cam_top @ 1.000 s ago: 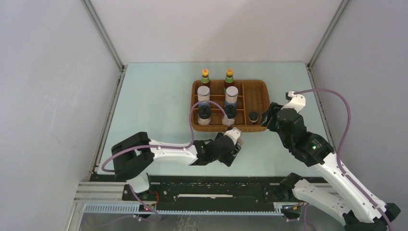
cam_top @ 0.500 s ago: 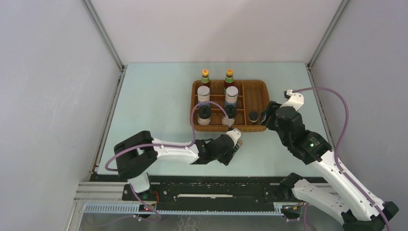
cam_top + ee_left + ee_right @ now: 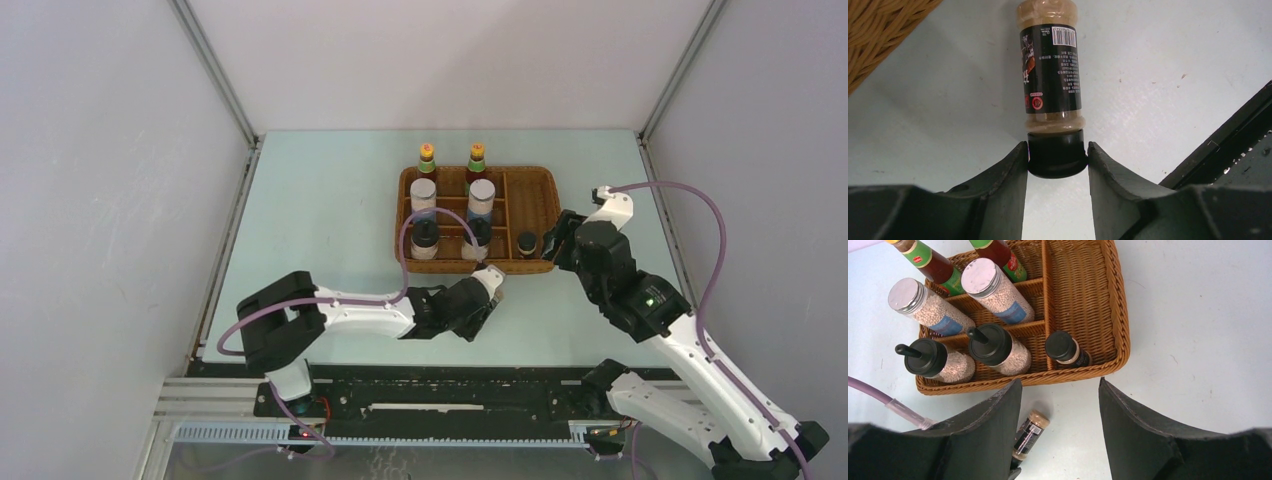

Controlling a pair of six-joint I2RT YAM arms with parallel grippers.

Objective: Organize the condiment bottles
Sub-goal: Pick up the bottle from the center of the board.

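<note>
At tray's point(image 3: 530, 200) 6 o'clock, left claw point(image 3: 1057, 151) is clamping the lying bottle's point(image 3: 1050, 75) cap. Right claw point(image 3: 1059, 385) is hanging released.

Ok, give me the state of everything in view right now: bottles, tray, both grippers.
Lying spice bottle: on its side on the table, outside the tray.
Upright spice bottle: standing in the tray's near row.
Sauce bottles: upright, far row.
Silver-topped shakers: upright, middle row.
Black-capped bottles: upright, near row.
Wicker tray: holds seven bottles.
Left gripper: shut on the lying spice bottle's cap.
Right gripper: open, empty.
</note>
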